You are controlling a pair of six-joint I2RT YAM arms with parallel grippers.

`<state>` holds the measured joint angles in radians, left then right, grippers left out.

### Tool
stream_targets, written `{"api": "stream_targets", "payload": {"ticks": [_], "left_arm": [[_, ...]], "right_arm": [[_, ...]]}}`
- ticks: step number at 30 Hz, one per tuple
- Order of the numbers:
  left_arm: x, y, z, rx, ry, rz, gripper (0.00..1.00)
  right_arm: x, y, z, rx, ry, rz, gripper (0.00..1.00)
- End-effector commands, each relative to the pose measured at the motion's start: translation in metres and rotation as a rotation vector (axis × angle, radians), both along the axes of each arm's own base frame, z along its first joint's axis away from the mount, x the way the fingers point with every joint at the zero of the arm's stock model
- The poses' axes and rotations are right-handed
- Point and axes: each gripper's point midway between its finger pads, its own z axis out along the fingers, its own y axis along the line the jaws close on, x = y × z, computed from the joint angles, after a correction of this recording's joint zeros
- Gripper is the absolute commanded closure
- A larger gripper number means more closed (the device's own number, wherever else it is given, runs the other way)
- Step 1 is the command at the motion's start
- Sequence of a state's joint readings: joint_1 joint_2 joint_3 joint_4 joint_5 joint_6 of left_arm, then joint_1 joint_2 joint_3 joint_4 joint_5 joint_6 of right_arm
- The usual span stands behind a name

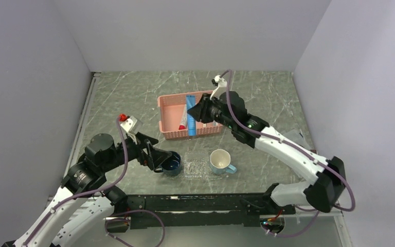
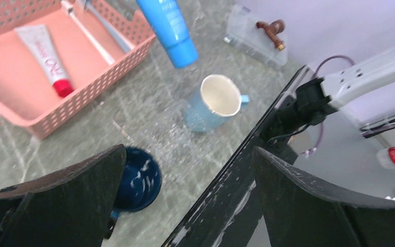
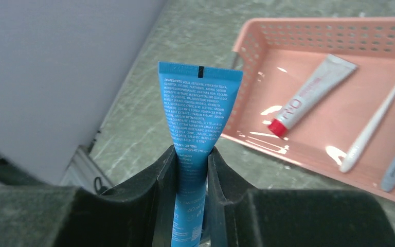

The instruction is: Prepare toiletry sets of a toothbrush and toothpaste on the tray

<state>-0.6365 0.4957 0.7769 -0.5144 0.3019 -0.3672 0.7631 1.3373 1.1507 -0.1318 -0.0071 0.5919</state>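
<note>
Two toothpaste tubes are in sight. The blue toothpaste tube [image 3: 199,110] is pinched between the closed fingers [image 3: 167,177] of the right gripper [image 3: 191,154], held up over the near edge of the pink mesh basket [image 3: 247,46]. Its flat crimped end points toward the far side of the table, and its long axis runs across the fingers. Fine white print covers the facing side, starting "INGREDIENTS: AQUA"; the rest is too small to read.

The white toothpaste tube [image 3: 311,92] lies flat on the basket floor, red cap toward the near wall, with red lettering I cannot make out. Beside it lies a slim white toothbrush [image 3: 375,121], roughly parallel to it.

The clear rectangular tray [image 2: 157,135], glittery and textured, sits on the marbled grey-green surface [image 2: 149,98] between a dark blue mug [image 2: 136,177] and a light blue mug [image 2: 216,100]. The left gripper [image 2: 189,150] hangs just beside the dark mug, fingers spread wide and holding nothing.
</note>
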Motion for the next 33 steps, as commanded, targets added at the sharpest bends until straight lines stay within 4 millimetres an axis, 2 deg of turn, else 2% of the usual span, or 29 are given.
{"api": "stream_targets", "payload": {"ticks": [1, 8, 13, 19, 23, 30, 33], "left_arm": [[-0.004, -0.021, 0.044, -0.183, -0.034, -0.073, 0.01], [-0.005, -0.037, 0.058, -0.313, -0.010, -0.131, 0.01], [-0.010, -0.049, 0.061, -0.371, 0.023, -0.201, 0.01], [-0.014, -0.055, 0.076, -0.452, 0.004, -0.257, 0.01], [-0.016, -0.059, 0.077, -0.474, 0.023, -0.287, 0.01], [-0.025, -0.063, 0.073, -0.511, 0.041, -0.349, 0.00], [-0.030, -0.063, 0.074, -0.525, 0.037, -0.377, 0.11]], "right_arm": [[-0.035, 0.012, 0.076, 0.244, -0.174, 0.107, 0.74], [-0.079, 0.016, 0.101, 0.408, -0.196, 0.243, 0.73], [-0.101, 0.021, 0.108, 0.497, -0.191, 0.326, 0.73], [-0.124, 0.029, 0.117, 0.586, -0.188, 0.403, 0.72], [-0.135, 0.032, 0.122, 0.631, -0.196, 0.425, 0.72], [-0.140, 0.031, 0.128, 0.655, -0.228, 0.407, 0.72], [-0.141, 0.029, 0.129, 0.661, -0.235, 0.395, 0.72]]}}
